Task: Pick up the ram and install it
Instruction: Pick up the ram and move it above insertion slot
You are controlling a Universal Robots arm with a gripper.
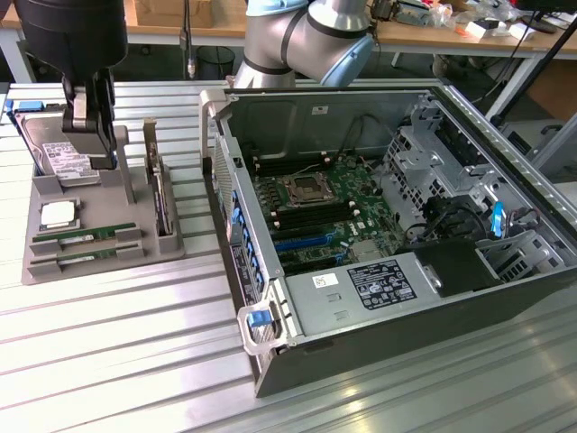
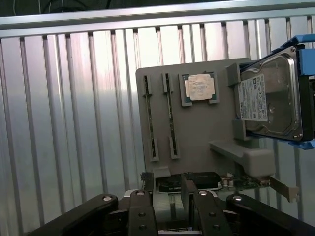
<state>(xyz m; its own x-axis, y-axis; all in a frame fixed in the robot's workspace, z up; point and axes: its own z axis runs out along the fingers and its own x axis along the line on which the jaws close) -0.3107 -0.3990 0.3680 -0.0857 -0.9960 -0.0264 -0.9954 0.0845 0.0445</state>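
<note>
The worktop (image 1: 117,343) is a flat surface of parallel ribbed metal slats. Two items rest directly on it. A grey moulded holder (image 1: 108,203) sits toward the exterior view's left. An open computer case (image 1: 361,347) lies on its side toward the exterior view's right, just beside the holder, with a narrow strip of bare slats between them.

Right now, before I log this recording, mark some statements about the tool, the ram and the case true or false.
1. The tool is open and empty. True.
2. Two ram sticks lie in the grey holder. True.
3. The computer case has its side panel on. False: it is open, with the motherboard showing.
4. The tool hovers over the case. False: it is above the holder, by the hard drive.
</note>
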